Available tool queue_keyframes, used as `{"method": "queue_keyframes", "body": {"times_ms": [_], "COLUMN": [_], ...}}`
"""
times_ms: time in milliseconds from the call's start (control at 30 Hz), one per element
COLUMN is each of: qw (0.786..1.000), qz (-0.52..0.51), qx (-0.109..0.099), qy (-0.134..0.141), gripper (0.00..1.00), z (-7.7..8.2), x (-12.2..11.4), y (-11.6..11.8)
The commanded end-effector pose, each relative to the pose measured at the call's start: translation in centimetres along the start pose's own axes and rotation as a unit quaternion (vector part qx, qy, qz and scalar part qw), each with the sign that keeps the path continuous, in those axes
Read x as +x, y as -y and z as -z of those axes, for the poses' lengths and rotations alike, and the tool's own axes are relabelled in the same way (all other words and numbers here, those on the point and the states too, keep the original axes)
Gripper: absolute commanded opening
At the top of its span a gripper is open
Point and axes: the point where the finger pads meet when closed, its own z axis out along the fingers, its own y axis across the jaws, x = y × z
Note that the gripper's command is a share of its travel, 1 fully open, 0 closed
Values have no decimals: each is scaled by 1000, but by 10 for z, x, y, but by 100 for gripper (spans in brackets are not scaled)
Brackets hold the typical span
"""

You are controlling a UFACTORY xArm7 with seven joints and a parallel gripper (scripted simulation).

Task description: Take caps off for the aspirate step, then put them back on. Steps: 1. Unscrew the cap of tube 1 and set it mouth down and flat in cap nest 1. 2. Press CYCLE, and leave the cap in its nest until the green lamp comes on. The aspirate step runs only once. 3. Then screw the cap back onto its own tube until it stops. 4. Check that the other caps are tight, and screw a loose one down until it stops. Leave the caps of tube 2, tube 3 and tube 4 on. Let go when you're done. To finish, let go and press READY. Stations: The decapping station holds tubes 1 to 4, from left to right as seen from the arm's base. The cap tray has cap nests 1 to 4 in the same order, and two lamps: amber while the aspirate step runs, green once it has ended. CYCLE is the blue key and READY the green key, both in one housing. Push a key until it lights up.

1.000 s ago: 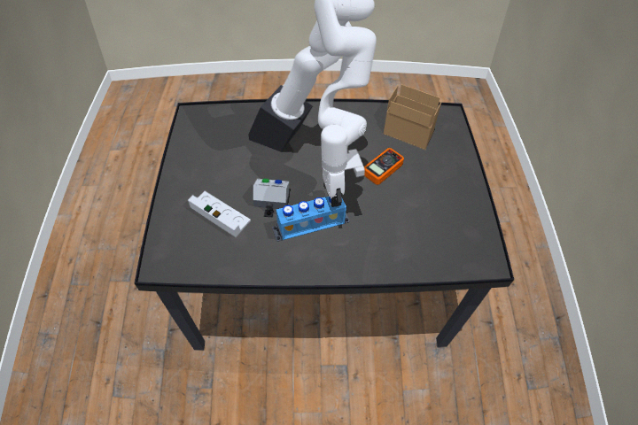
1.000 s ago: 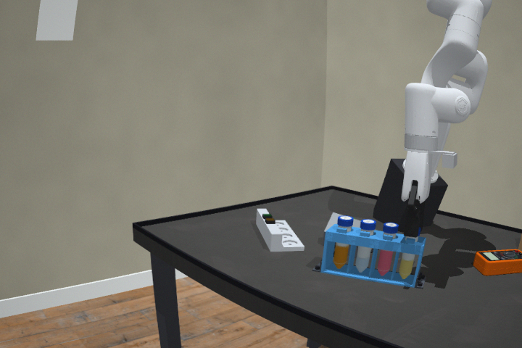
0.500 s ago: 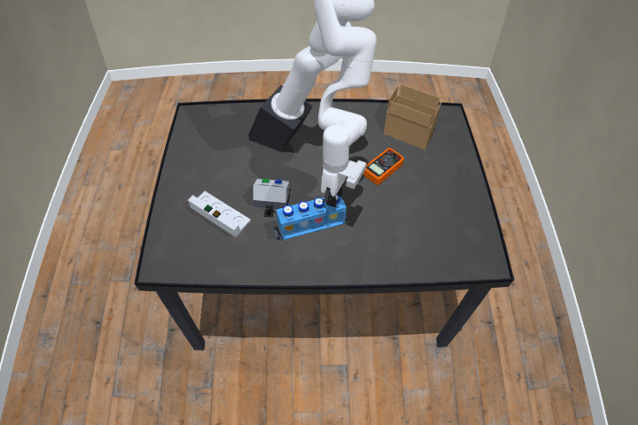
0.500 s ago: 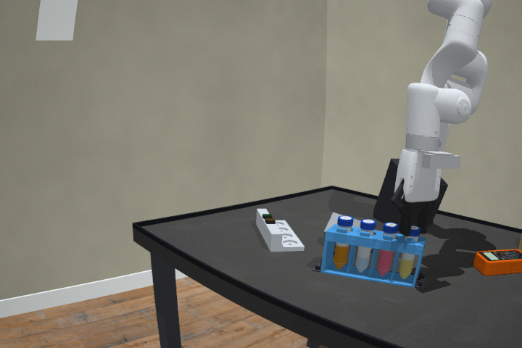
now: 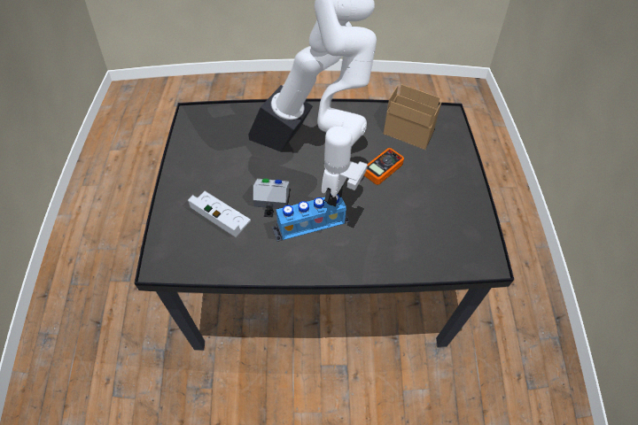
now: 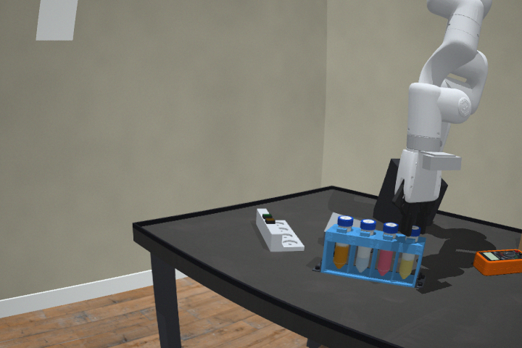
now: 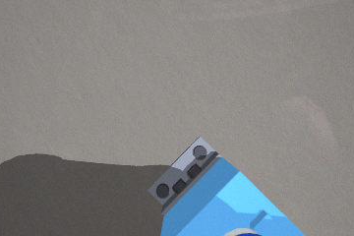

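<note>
Stood upright over the right end of the blue decapping station (image 5: 309, 224), with the pincer (image 6: 412, 228) pinching the cap of tube 1 (image 6: 415, 232), the end tube with yellow liquid. Seen in the exterior view as dark fingers (image 6: 404, 225) lowered on both sides of that blue cap, which still sat on its tube in the rack. Held three other capped tubes in the same rack: tube 2 (image 6: 385, 251) with red liquid, tube 3 (image 6: 364, 248) with pale liquid, tube 4 (image 6: 341, 246) with orange liquid. Placed to the left of the rack, on the dark surface (image 5: 405, 240), the white cap tray (image 5: 218, 213), with its round nests and two small dark lamps near one end. Set between tray and rack, a little farther back, the grey key housing (image 5: 270, 190) with a green key and a blue key on top. Lay well apart to the right an orange multimeter (image 5: 384, 165), and farther back a cardboard box (image 5: 411, 116). Showed in the wrist view only a corner of the blue rack and a sliver of a blue cap at the bottom edge.
</note>
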Motion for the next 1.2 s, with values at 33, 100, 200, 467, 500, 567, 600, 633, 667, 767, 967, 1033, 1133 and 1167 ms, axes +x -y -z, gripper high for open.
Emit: {"method": "queue_keyframes", "body": {"times_ms": [33,100,200,467,500,567,600,633,667,767,967,1033,1133,1167], "qw": [1000,997,989,939,939,931,921,911,901,865,781,749,732,715], "qz": [25,75,149,343,343,366,389,412,435,501,625,663,682,700], "qx": [-1,-1,-1,-1,-1,-1,-1,-1,-1,-1,-1,-1,-1,-1], "qy": [-1,-1,-1,-1,-1,-1,0,0,0,0,0,0,0,0], "gripper": [0,0,0,0,0,0,0,0,0,0,0,0,0,0], "z": [1,1,1,1,1,1,1,1,1,2,2,2,2,2], "x": [1,1,1,1,1,1,1,1,1,1,1,1,1,1], "y": [-1,-1,-1,-1,-1,-1,-1,-1,-1,-1,-1,-1,-1,-1]}}
